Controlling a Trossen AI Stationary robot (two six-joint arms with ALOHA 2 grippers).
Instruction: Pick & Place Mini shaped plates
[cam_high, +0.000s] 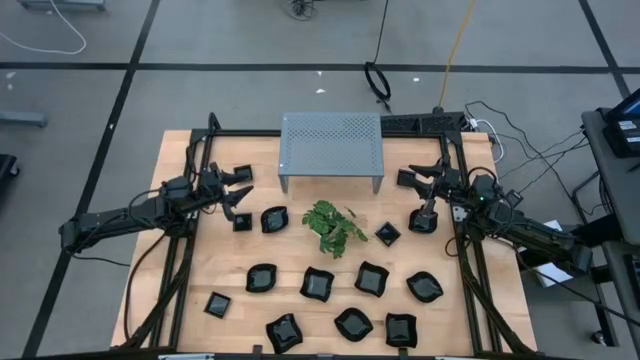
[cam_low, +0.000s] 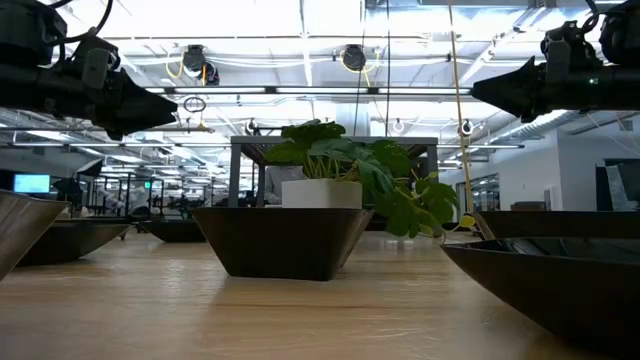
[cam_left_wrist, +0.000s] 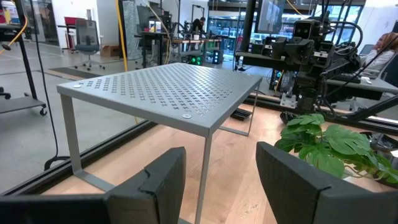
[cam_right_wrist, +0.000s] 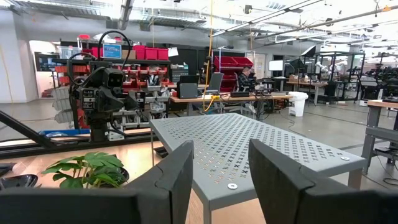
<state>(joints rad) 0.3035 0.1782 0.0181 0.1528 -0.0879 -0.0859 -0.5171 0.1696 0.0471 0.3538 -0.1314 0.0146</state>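
Mini shaped plates (cam_high: 318, 284) lie scattered, all empty, across the table (cam_high: 180, 270), mostly in front of the plant (cam_high: 330, 226). Left gripper (cam_high: 236, 189) and right gripper (cam_high: 418, 175) hover either side of the shelf (cam_high: 331, 142), fingers spread, grasping nothing; plates sit just beside both

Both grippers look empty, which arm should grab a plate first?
Probably left: the open left gripper hovers beside a small black plate. The open right gripper is also near one, so it's close.
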